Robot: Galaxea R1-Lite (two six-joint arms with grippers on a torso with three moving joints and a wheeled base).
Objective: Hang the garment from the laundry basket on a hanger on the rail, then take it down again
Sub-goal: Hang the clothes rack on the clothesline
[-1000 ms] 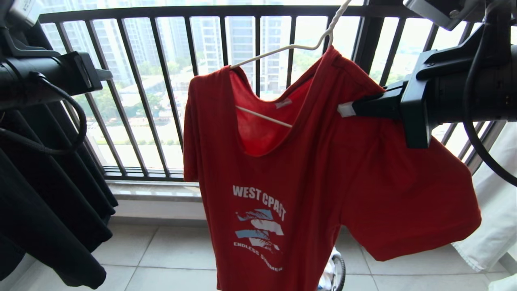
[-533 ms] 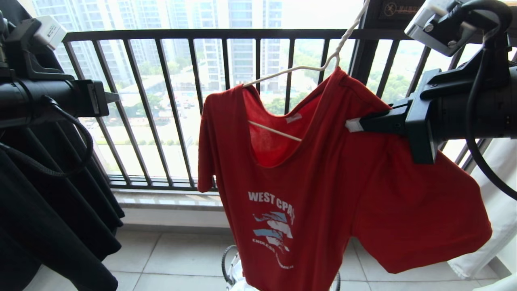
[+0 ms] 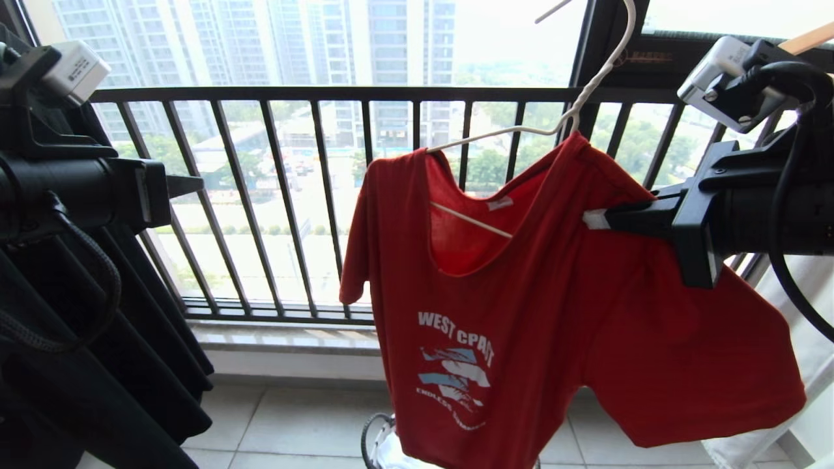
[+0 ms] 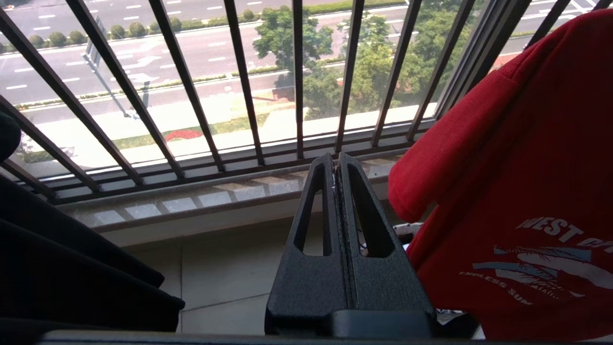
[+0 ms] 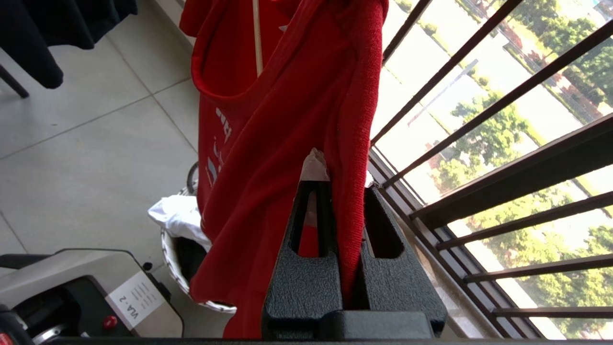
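My right claw [image 3: 596, 219] is pinching the shoulder of the red T-shirt [image 3: 521, 312], which is hanging lopsided on the white wire hanger [image 3: 567, 117] in front of the dark railing [image 3: 293, 195]. My left claw [image 4: 336, 165] is pressed together, holding nothing, hanging off to the shirt's left. The laundry basket [image 5: 175, 258] is sitting on the floor right below.

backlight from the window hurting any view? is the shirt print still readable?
Head view: sky above the railing blown out, black garments nearly featureless; print on the red T-shirt reads fine. Left wrist view: sunlit street bright, shut left gripper dark but sharp. Right wrist view: outdoors washed out; right gripper, shut on the shirt, well exposed.
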